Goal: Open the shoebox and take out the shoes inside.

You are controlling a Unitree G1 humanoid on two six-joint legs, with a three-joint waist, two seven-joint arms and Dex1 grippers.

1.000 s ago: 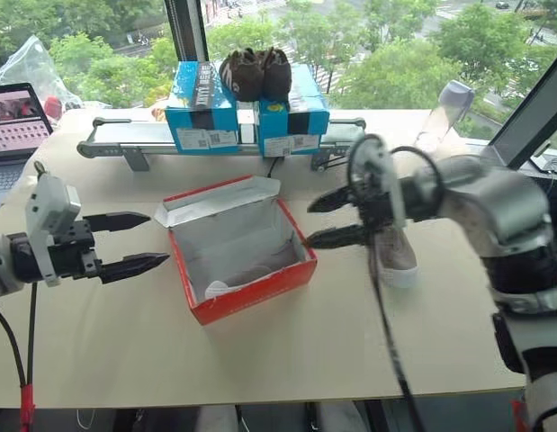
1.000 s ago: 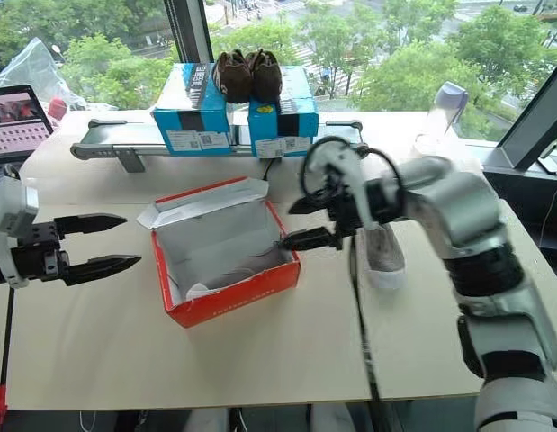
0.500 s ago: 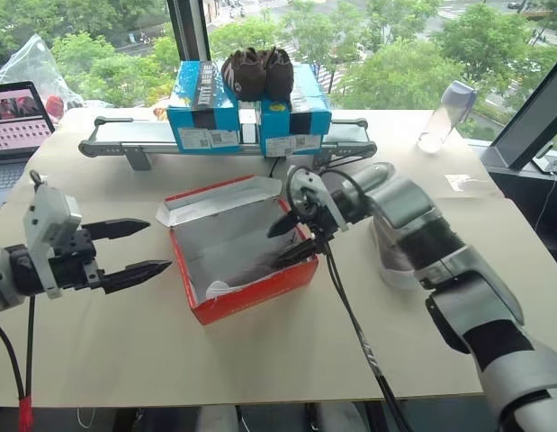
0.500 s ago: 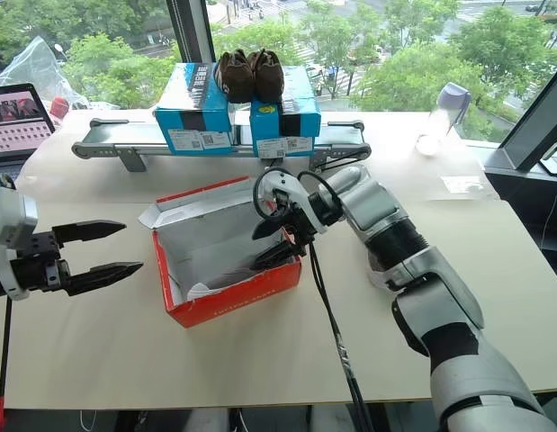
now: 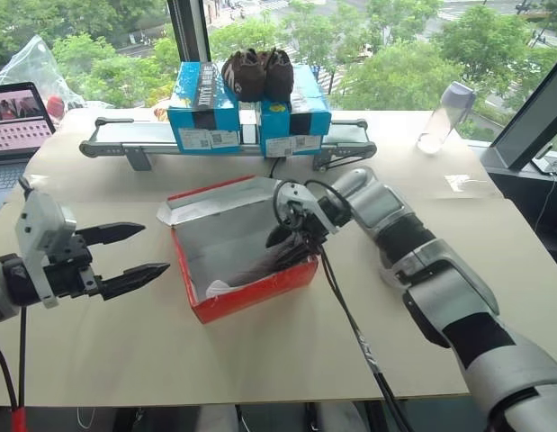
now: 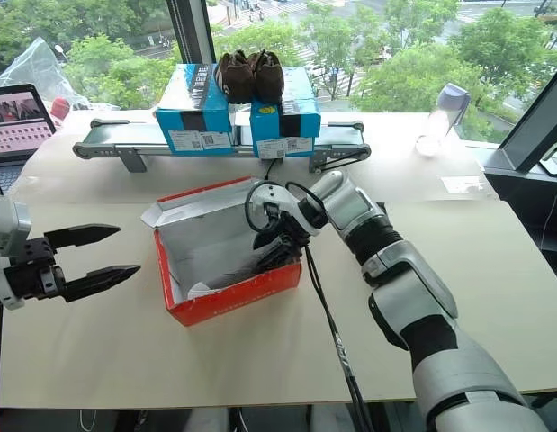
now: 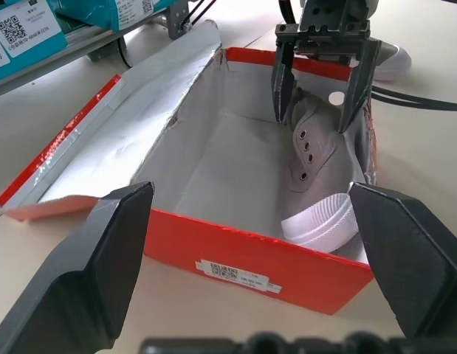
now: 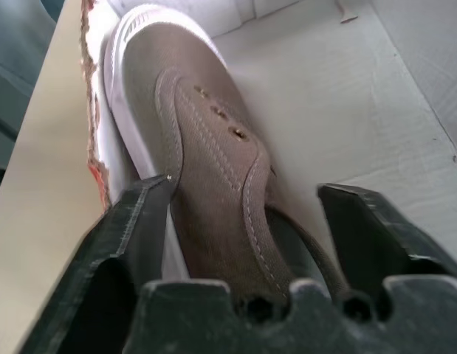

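The red shoebox [image 5: 251,292] stands open mid-table, its lid [image 5: 220,202] folded back to the far side. One grey shoe [image 8: 206,147] with a white toe [image 5: 217,288] lies inside along the box's near wall. My right gripper [image 7: 311,124] reaches down into the box, open, with a finger on each side of this shoe's heel end. One finger [image 8: 139,221] sits against the sole while the other stands off it. A second grey shoe [image 7: 390,57] lies on the table to the right of the box. My left gripper [image 5: 156,248] hovers open to the left of the box, holding nothing.
Two blue boxes [image 5: 202,103] carrying a dark brown pair of shoes [image 5: 256,72] sit on a grey rail [image 5: 125,144] at the back. A laptop [image 5: 17,117] is far left and a clear bottle [image 5: 440,117] far right. A black cable [image 5: 350,315] trails from my right wrist.
My right gripper has come down and to the left, from above the box's right edge into the box, and its fingers have narrowed around the shoe. The left gripper has stayed put.
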